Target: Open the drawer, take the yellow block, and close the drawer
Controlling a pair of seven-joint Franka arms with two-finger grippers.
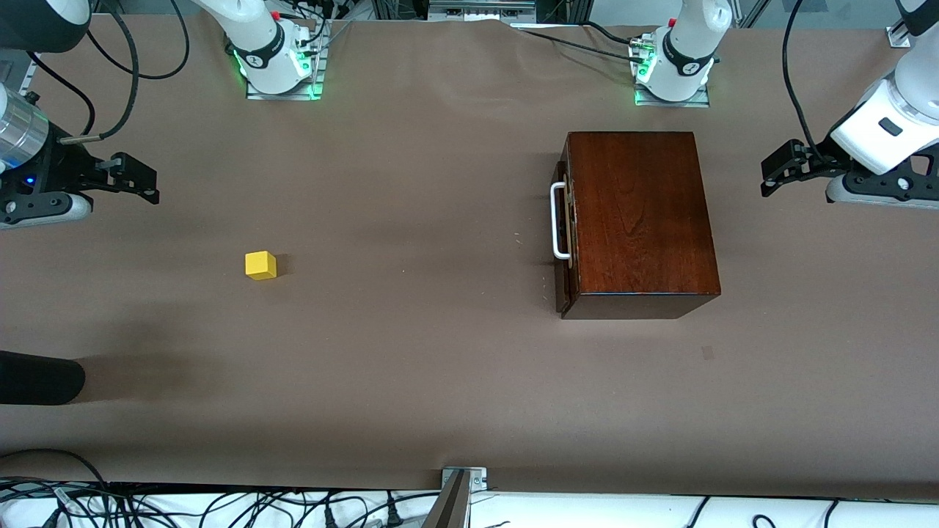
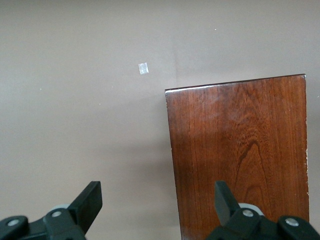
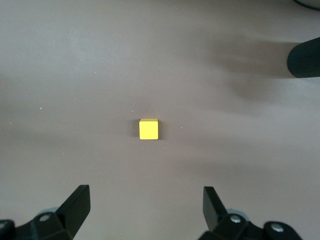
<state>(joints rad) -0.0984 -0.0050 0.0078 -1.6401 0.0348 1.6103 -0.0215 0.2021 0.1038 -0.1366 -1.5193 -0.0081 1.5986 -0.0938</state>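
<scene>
Two arms wait at either end of a table (image 1: 440, 381) covered in matte brown sheeting. Toward the left arm's end sits the glossy reddish-brown wooden box (image 1: 634, 213), its drawer (image 1: 565, 227) shut flush, the white bar handle (image 1: 559, 221) turned toward the right arm's end. That left pincer (image 1: 779, 170) hangs just beside the box, fingers spread. The right pincer (image 1: 139, 180) hovers spread too, empty. Oddly, the yellow block (image 1: 260, 265), a small plain cube, lies out on the table near it, not in the drawer.
</scene>
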